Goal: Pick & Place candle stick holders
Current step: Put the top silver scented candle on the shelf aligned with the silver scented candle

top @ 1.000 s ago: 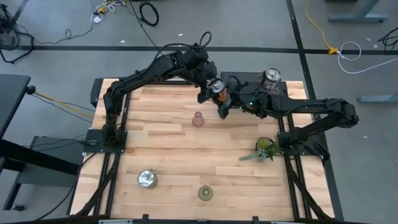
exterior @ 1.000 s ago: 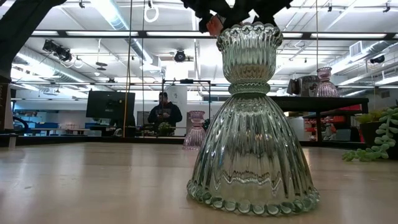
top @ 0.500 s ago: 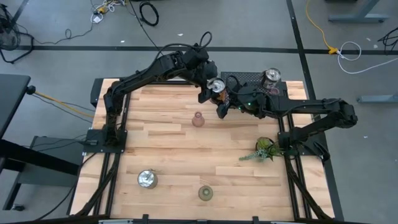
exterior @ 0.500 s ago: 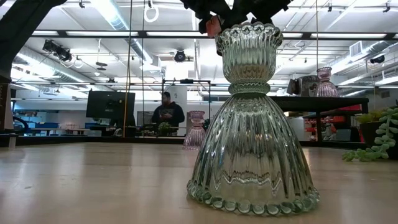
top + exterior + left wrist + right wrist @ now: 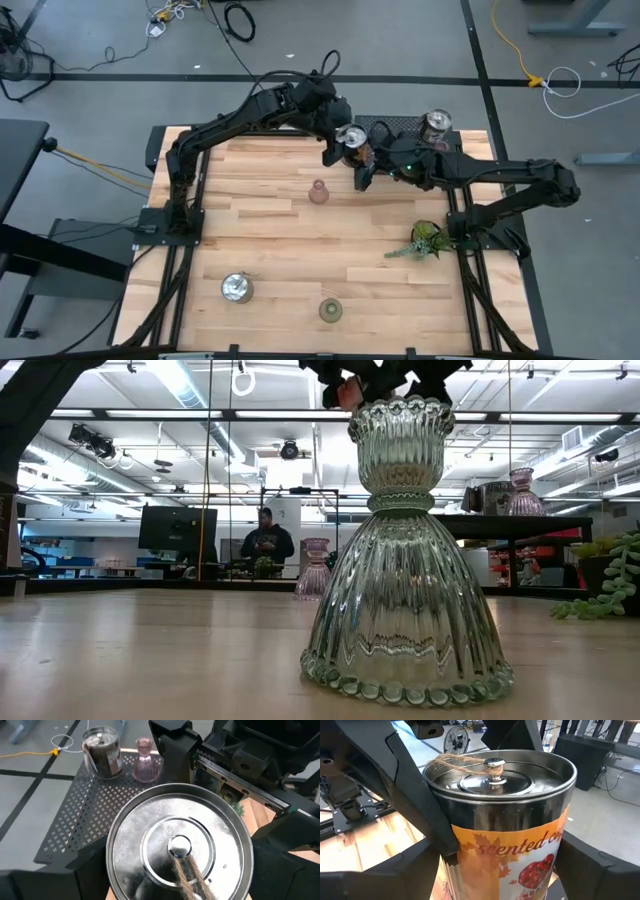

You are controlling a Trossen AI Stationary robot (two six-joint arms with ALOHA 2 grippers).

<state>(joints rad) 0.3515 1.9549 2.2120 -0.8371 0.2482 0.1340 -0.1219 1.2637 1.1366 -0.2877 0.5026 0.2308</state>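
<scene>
Rack (image 5: 400, 128): two holders placed, silver one (image 5: 437, 124) and pink one (image 5: 147, 761).
Left gripper (image 5: 340, 145): holding silver tin (image 5: 351, 137).
Right gripper (image 5: 368, 165): fingers around same tin, not clearly clamped.
Table (image 5: 260, 230): three holders left.

You see the silver holder's lid (image 5: 178, 849), with a knob and twine, between the left gripper's dark fingers (image 5: 55, 875). Beyond it, a second silver holder (image 5: 102, 751) and a pink glass holder (image 5: 146, 759) stand side by side on the black mesh rack (image 5: 75, 815).
</scene>
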